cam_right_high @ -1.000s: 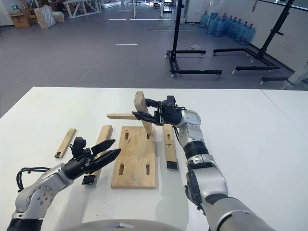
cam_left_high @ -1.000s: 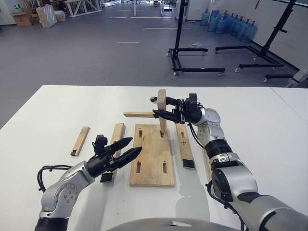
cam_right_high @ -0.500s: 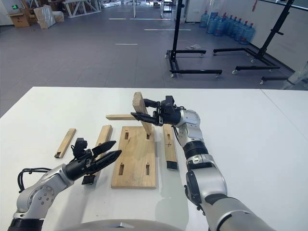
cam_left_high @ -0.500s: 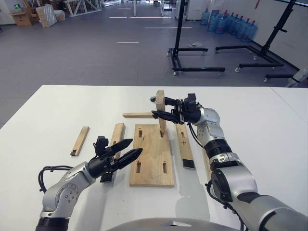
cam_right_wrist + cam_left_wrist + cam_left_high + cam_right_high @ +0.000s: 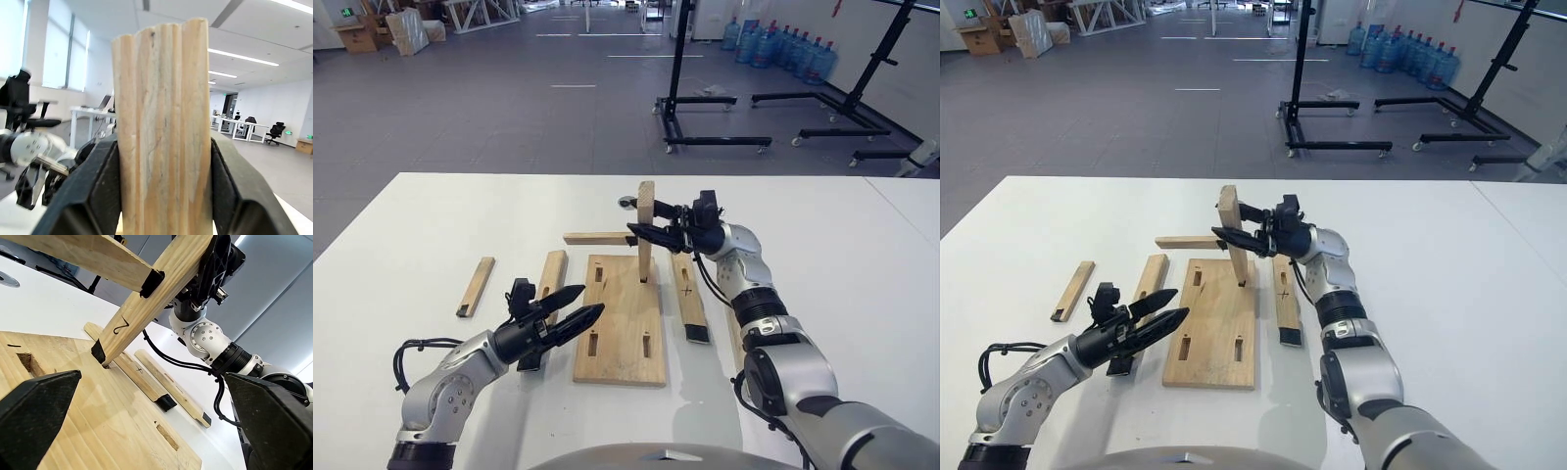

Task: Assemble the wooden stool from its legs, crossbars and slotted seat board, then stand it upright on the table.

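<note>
White worktop (image 5: 862, 255). Slotted seat board (image 5: 622, 328), flat at centre. Leg (image 5: 645, 259), upright, lower end at the board's far right slot, crossbar (image 5: 592, 237) jutting leftward from it (already joined). Loose leg (image 5: 551, 279) left of board; second loose leg (image 5: 688, 299) right. Short crossbar (image 5: 476, 286) far left. Right tool (image 5: 647, 225) pinching the upright leg. Left tool (image 5: 592, 298) spread, hovering by the board's left edge.

the white bench (image 5: 401, 235) holds a flat seat board (image 5: 619, 323), with a left leg (image 5: 554, 269) and a right leg (image 5: 688, 304) just beside it, and a short stick (image 5: 477, 286) far left.
</note>
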Controlling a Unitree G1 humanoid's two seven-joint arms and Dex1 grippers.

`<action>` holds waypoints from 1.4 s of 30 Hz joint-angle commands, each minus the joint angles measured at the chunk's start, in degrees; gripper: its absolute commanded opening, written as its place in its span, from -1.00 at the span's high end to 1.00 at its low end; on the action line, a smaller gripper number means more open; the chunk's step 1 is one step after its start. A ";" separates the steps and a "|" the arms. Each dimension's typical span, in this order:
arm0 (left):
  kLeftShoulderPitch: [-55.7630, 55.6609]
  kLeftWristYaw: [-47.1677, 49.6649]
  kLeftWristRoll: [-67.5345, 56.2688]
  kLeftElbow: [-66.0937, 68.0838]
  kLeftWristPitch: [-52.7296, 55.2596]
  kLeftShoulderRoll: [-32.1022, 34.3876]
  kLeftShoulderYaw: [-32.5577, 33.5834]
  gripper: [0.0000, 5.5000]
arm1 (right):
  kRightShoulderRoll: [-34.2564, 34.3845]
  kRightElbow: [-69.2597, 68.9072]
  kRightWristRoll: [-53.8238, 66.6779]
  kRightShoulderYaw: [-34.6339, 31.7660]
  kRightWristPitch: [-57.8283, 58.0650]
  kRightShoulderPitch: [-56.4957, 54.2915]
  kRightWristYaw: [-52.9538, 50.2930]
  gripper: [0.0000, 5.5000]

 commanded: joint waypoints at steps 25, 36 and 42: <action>-0.11 0.49 1.54 1.62 -1.55 -0.61 -0.14 -0.96 | -3.20 9.42 -5.21 -1.33 1.63 -0.70 -4.50 -0.24; 0.75 0.82 2.14 1.48 -2.37 -1.43 0.09 -0.96 | -6.31 -0.43 -4.77 -5.07 -1.23 3.92 -10.50 -0.67; 1.12 0.99 2.67 2.04 -3.25 -2.44 0.34 -0.96 | -7.85 -19.69 1.94 -6.89 7.26 6.79 -14.86 -0.67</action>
